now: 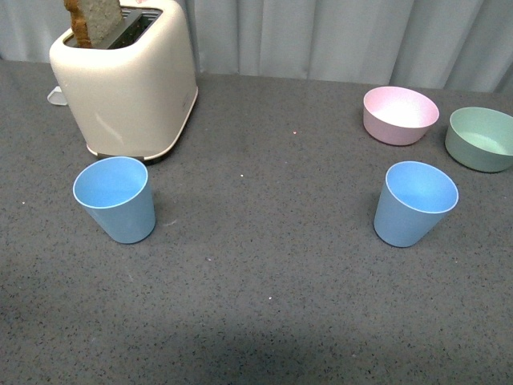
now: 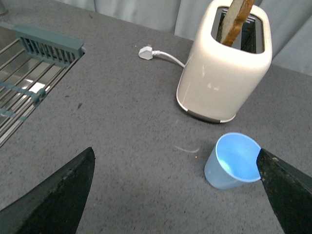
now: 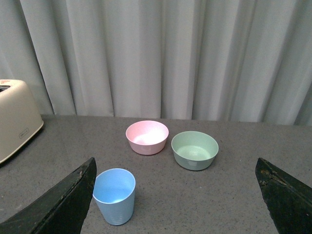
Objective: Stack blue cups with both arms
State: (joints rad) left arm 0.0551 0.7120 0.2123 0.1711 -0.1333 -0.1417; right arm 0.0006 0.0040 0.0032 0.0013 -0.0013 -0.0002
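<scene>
While blue cups (image 1: 116, 204) (image 1: 413, 207) stand apart, left pincer (image 2: 174, 151), right pincer (image 3: 175, 159) gape wide, empty; toaster (image 3: 14, 112) label (image 3: 23, 136) unreadable.

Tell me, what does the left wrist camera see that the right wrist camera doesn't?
Only the left wrist view shows a wire rack, a white plug, the toast slice and the left blue cup. Only the right wrist view shows the pink bowl, the green bowl and the right blue cup. Both show the cream toaster, the grey countertop, the curtain, and a hand spread open and empty: the left hand and the right hand.
</scene>
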